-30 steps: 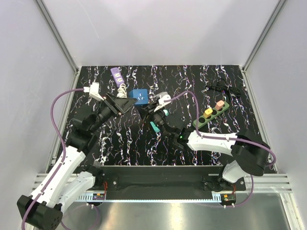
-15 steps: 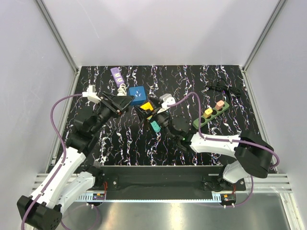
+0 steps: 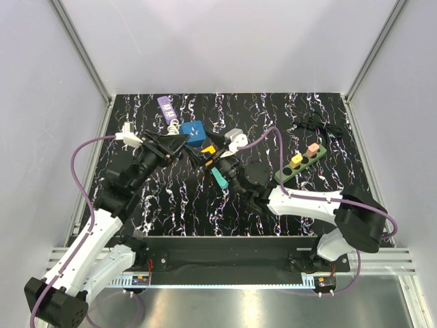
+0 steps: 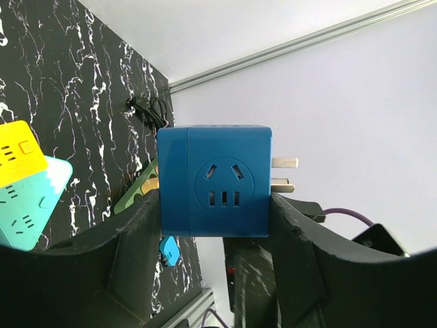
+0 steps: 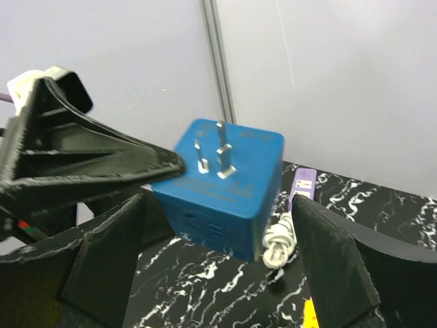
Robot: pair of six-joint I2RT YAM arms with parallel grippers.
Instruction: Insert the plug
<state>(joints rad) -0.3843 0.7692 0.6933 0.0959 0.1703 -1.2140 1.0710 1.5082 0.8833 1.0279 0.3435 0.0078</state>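
My left gripper (image 3: 181,141) is shut on a blue cube plug adapter (image 3: 193,130) and holds it above the table at the back left. In the left wrist view the adapter (image 4: 215,179) sits between the fingers (image 4: 136,253), socket face toward the camera, metal prongs (image 4: 283,172) pointing right. My right gripper (image 3: 226,166) is open and empty, just right of the adapter and facing it. In the right wrist view the adapter (image 5: 222,188) shows prongs-up between and beyond the spread fingers (image 5: 102,263). A green power strip (image 3: 300,164) lies at the right.
A yellow adapter (image 3: 208,149) and a teal adapter (image 3: 218,179) lie under the right gripper. A purple strip (image 3: 165,105) with a coiled white cord (image 3: 173,127) lies at the back left. Coloured plugs sit in the green strip. A black cable (image 3: 315,126) lies back right.
The left gripper has held the blue adapter almost still. The right gripper has moved up.
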